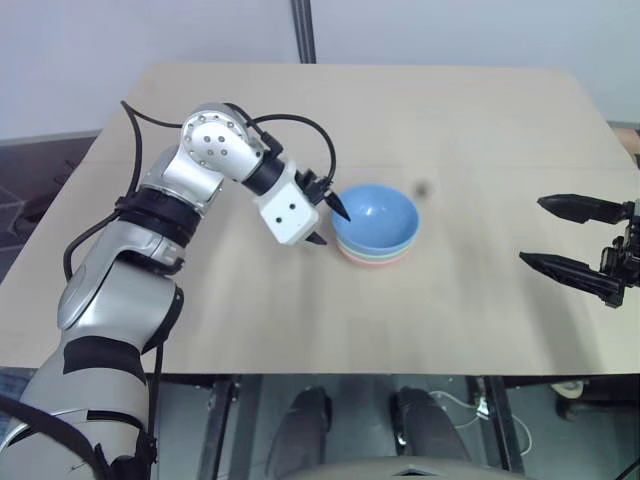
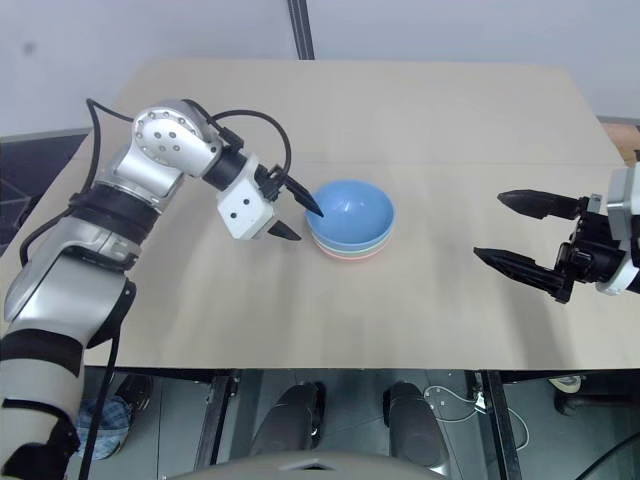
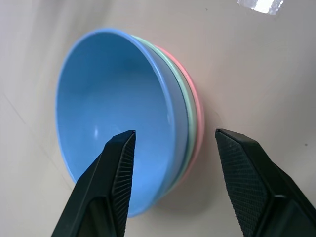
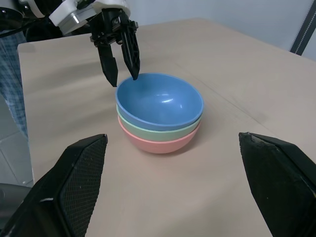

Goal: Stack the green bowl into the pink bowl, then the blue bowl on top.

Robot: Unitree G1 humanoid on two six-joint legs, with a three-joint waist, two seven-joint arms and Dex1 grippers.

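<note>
Left wrist view looks along two black fingers (image 3: 116, 168) with a fine checkered grip pattern, and the rim of the blue bowl (image 3: 113, 94) passes between them: one finger is over the inside of the bowl, the other is outside it, and I see a gap on both sides. So the left tool (image 1: 330, 222) is spread and it pinches nothing. The blue bowl is round, smooth and a little shiny, with no mark or writing. It sits inside the green bowl (image 4: 163, 131), and that one sits inside the pink bowl (image 4: 158, 144); from the two lower bowls only narrow bands under the rim can be seen. The stack stands near the middle of the worktop (image 1: 400, 110), a pale beige matt board with rounded corners. The right tool (image 2: 512, 232) hovers well apart from the bowls, with its pointed fingers wide apart and empty. Behind the worktop is a plain light wall.
</note>
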